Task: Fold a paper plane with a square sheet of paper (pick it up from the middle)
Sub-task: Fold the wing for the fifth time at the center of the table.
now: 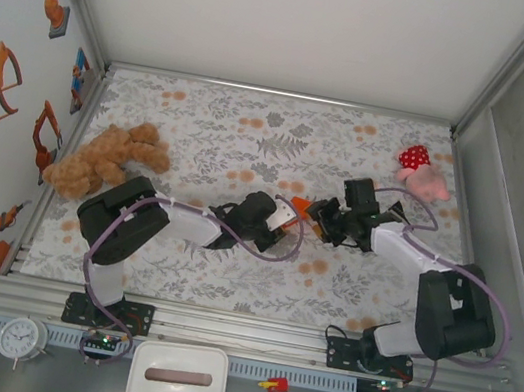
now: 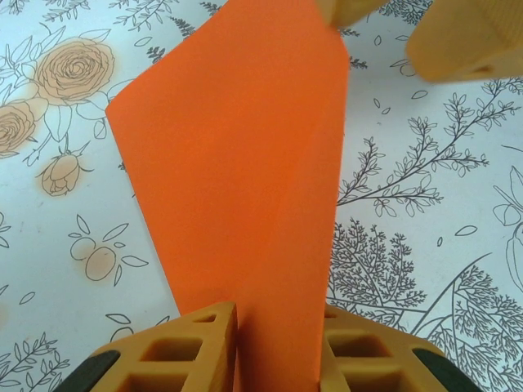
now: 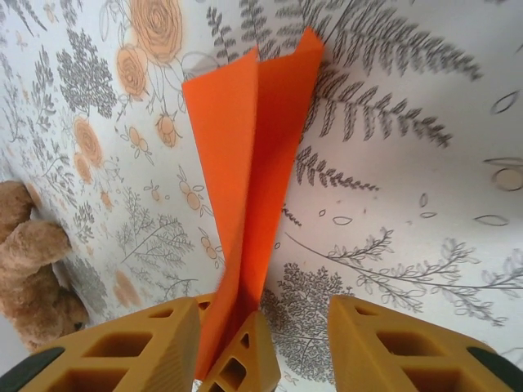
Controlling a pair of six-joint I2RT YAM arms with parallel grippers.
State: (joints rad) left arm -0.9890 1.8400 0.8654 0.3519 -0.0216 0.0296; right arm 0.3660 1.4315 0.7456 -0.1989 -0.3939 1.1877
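My paper plane [image 2: 245, 180] looks almost done: it is long and pointy, with a crease down the middle. I think only a last press and setting it down are left. It hangs just over the middle of the bench [image 1: 211, 136]. My left pincer [image 2: 278, 363] pinches one end. My right pincer [image 3: 265, 310] has its fingers apart, not squeezing. Both arms reach in and meet there.
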